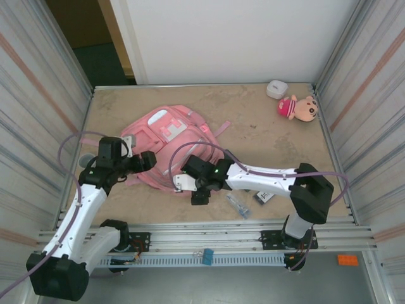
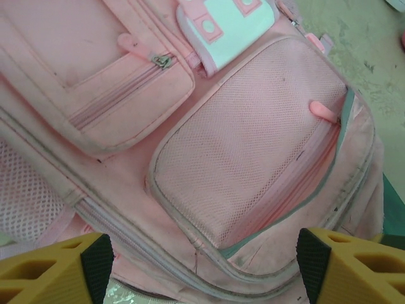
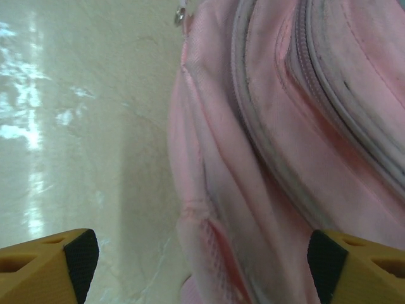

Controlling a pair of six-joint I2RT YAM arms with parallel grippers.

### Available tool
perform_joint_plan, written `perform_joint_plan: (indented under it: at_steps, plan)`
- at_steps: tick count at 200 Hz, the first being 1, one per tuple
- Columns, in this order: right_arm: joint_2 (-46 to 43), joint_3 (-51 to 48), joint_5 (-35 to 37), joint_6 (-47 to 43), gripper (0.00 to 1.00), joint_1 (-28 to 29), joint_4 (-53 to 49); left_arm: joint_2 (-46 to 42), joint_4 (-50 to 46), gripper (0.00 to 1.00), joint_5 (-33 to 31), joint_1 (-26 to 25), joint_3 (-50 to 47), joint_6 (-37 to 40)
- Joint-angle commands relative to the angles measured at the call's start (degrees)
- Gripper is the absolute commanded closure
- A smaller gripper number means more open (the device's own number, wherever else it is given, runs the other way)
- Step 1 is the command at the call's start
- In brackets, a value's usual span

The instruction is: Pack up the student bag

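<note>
On the left half of the bench [image 1: 272,142], the pink student bag [image 1: 166,136] lies flat, its zipped front pockets facing up. The left tool [image 2: 201,263] hovers over the bag's mesh pocket, fingers spread wide, gripping nothing. The right tool [image 3: 202,263] sits low at the bag's near edge, fingers likewise apart and empty. A plush doll [image 1: 299,107] lies near the far right corner, beside a small white case [image 1: 276,88].
</note>
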Motion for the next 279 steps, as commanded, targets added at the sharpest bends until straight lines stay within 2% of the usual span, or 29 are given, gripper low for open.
perform_joint_plan:
  at_steps: [1, 11, 24, 36, 51, 84, 117, 223, 279]
  plan:
    - [2.2, 0.6, 5.3, -3.9, 0.13, -0.1, 8.4, -2.3, -0.6, 0.22, -2.6, 0.4, -1.3, -4.4]
    - [3.4, -0.3, 6.5, -4.7, 0.15, -0.1, 11.4, -2.8, -1.5, 0.22, -3.6, 0.4, -1.3, -5.6]
    - [4.4, -1.4, 8.1, -5.8, 0.25, 0.0, 14.0, -3.3, -2.8, 0.22, -4.4, 0.4, -1.4, -6.5]
    - [4.1, -2.0, 8.8, -6.2, 0.39, 0.0, 15.0, -3.9, -3.8, 0.22, -5.0, 0.4, -1.5, -6.8]
    - [2.3, -2.2, 8.4, -6.2, 0.52, 0.0, 14.9, -5.2, -4.4, 0.22, -5.7, 0.5, -2.3, -7.5]
    - [-3.4, -0.1, 3.6, -3.1, 0.83, -0.8, 12.8, -7.9, -3.2, 0.22, -5.3, 1.1, -4.5, -9.6]
    - [-7.0, 2.2, -0.5, -1.1, 0.98, -2.8, 11.2, -8.4, -3.4, 0.22, -5.0, 1.3, -4.9, -10.5]
    - [-9.2, 9.1, -9.2, -1.7, 1.00, -9.9, 4.3, -8.8, -4.7, 0.23, -4.9, 2.7, -5.1, -13.3]
    - [-8.2, 12.5, -14.7, -0.7, 1.00, -14.1, 1.7, -14.2, 1.5, 0.24, -2.7, 3.9, -10.6, -14.1]
